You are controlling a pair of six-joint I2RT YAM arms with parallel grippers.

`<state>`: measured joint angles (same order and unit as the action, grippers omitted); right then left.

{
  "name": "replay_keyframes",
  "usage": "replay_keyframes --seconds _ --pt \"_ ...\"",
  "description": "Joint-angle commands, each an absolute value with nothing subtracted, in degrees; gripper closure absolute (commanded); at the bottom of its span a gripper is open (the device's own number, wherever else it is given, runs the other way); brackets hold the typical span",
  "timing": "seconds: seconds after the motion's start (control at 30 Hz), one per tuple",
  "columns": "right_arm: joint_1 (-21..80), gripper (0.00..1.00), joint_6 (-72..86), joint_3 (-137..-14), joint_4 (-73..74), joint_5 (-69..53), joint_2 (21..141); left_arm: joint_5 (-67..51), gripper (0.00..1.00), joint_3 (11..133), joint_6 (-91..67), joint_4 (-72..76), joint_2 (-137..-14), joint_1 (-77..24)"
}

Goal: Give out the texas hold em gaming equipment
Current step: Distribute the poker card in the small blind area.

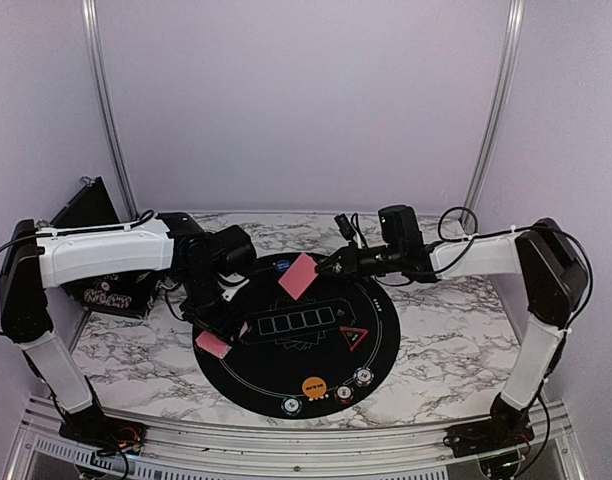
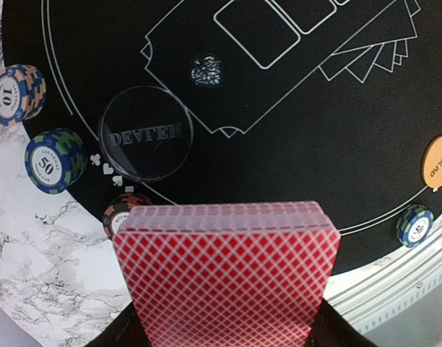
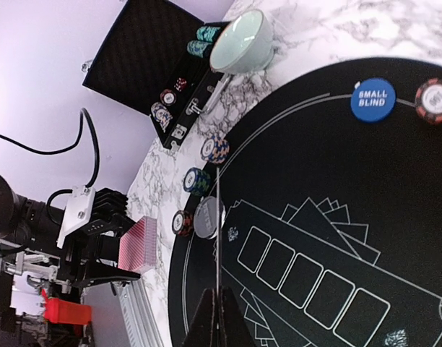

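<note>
My left gripper (image 2: 226,329) is shut on a deck of red-backed playing cards (image 2: 226,275), held just over the left rim of the black mat (image 1: 386,330). In the top view the deck (image 1: 214,345) hangs below that gripper (image 1: 214,328). My right gripper (image 3: 219,307) is shut on a single card (image 3: 218,238), seen edge-on; from above this card (image 1: 298,275) floats over the mat's far side. Striped chips (image 2: 56,159), a clear dealer disc (image 2: 145,133), an orange disc (image 1: 313,386), a blue disc (image 3: 373,100) and a red triangle (image 1: 353,337) lie on the mat.
A teal bowl (image 3: 240,41) and an open black case (image 3: 152,54) holding more chips stand at the table's far left. More chips (image 1: 363,377) lie near the mat's front rim. A metal rail (image 1: 286,440) runs along the near edge.
</note>
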<state>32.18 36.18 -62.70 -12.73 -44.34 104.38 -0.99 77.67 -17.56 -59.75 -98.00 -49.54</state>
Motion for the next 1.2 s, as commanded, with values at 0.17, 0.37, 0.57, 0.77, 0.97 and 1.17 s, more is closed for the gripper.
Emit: replay_keyframes --seconds 0.17,0.37,0.57,0.77,0.97,1.17 --pt "31.9 1.0 23.97 -60.86 -13.87 -36.98 99.4 -1.77 0.48 75.57 -17.37 -59.59 -93.86 -44.99" --pt "32.04 1.0 20.56 -59.51 -17.03 -35.71 98.83 -2.28 0.48 74.62 -16.63 -59.58 -93.09 -42.71" --pt "32.08 1.0 19.21 -59.18 -17.11 -34.48 99.05 -2.54 0.47 74.64 -16.27 -59.58 -92.98 -42.08" --pt "32.08 1.0 19.07 -58.54 -17.3 -33.46 99.06 -2.48 0.48 74.76 -16.02 -59.81 -93.07 -41.92" --pt "32.08 1.0 19.49 -59.69 -16.61 -33.39 100.23 -2.46 0.48 74.85 -15.85 -60.09 -93.12 -41.84" --pt "32.14 1.0 21.37 -63.19 -15.92 -35.17 103.57 -2.31 0.48 74.81 -15.74 -60.37 -93.0 -41.75"
